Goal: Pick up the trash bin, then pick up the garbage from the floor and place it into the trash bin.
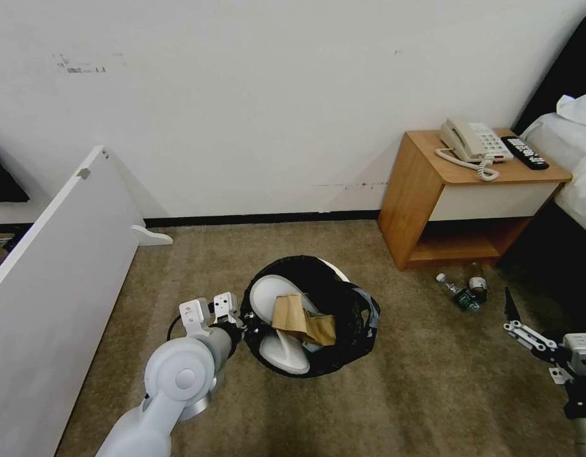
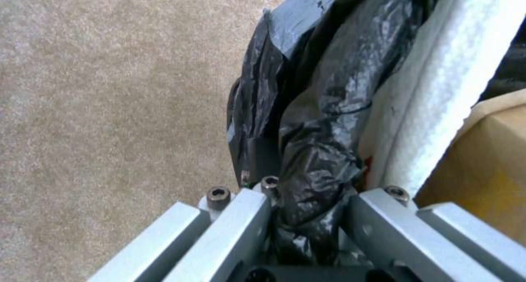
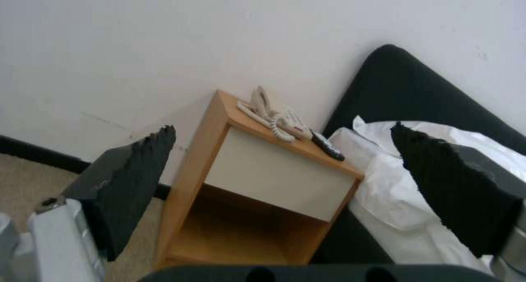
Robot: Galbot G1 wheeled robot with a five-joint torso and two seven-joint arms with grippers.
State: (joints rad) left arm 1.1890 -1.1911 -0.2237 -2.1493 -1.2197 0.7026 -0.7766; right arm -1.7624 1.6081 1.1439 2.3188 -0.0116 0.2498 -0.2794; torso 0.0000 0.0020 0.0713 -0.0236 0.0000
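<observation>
Two bottles, one clear and one brown, lie on the tan carpet beside the wooden nightstand, near each other, long axes running roughly left to right. They sit ahead and to the left of the right gripper, whose black fingers stand wide apart and empty. That arm is much the nearer. The left gripper is clamped on the rim of the small round black-bagged trash bin, holding two flat white slippers and brown cardboard.
</observation>
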